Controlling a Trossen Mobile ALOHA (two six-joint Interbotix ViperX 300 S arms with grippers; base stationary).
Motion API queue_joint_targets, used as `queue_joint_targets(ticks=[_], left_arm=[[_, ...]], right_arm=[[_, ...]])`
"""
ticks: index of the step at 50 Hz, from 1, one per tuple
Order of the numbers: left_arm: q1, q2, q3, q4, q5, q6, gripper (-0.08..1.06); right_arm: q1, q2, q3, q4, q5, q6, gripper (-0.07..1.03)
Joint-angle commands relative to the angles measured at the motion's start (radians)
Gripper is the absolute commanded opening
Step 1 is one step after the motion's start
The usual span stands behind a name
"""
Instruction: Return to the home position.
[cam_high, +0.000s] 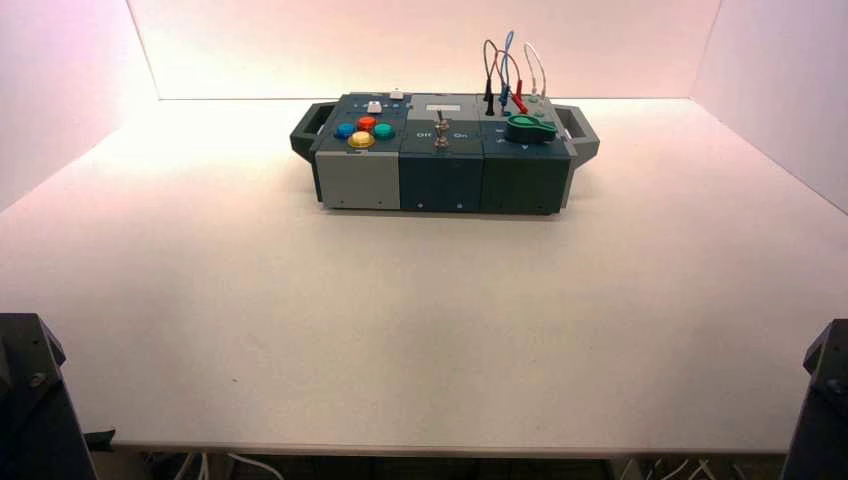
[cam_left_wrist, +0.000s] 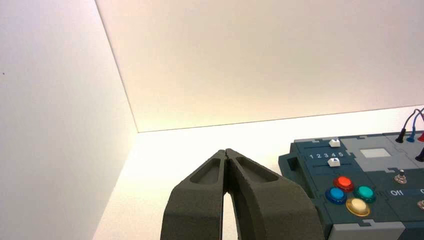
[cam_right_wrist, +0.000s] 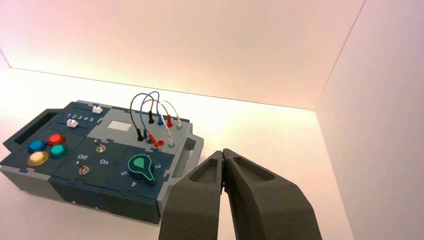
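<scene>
High view shows both arms parked at the table's (cam_high: 420, 330) near corners, well apart from the box (cam_high: 445, 160) at the far side. Each wrist view shows its own pincer with tips pressed together on nothing: left gripper (cam_left_wrist: 227, 152), right gripper (cam_right_wrist: 223, 152). The green knob (cam_right_wrist: 141, 167) seems to point between 2 and 4.

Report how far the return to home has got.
It looks essentially done. Both arms are pulled back to the near corners of the table, well clear of the box. The left gripper and right gripper are shut on nothing, touching no part of the box. Nothing is in hand; at most a last settling is left.
</scene>
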Motion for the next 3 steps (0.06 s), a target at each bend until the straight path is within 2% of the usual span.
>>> queue_joint_targets(ticks=[1,3], left_arm=[[0.005,0.005,-0.025,-0.002,-0.012,0.003,-0.03],[0.005,0.006,-0.025,-0.002,-0.012,0.003,-0.03]], right_arm=[[0.003,0.009,-0.011,0.003,-0.006,0.003,-0.02],[0.003,0.009,-0.011,0.003,-0.005,0.003,-0.02]])
